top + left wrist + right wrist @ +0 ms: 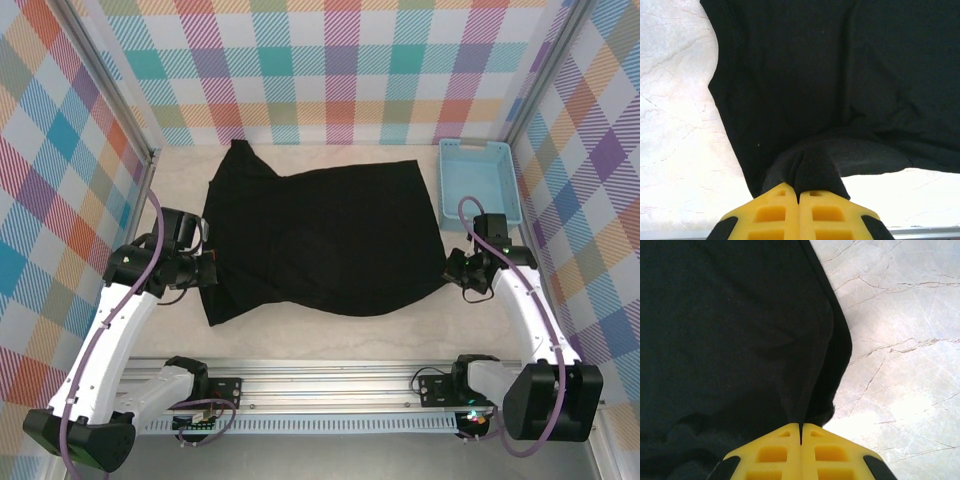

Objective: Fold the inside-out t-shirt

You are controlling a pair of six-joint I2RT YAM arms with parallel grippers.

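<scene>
Two claws pinch one black t-shirt (pixel 320 235), which lies spread across the middle of the pale marble counter (pixel 330 338). At the left, the left claw (pixel 799 192) is closed on a bunched fold of the shirt's edge, with cloth humped up just ahead of its yellow fingers (pixel 772 212). At the right, the right claw (pixel 801 426) is clamped on the shirt's hemmed edge, with bare counter beside it. Farther right, a light-blue basket (pixel 478 150) sits close by the shirt's far-right corner. Plaid walls (pixel 330 60) ring the counter on three sides.
</scene>
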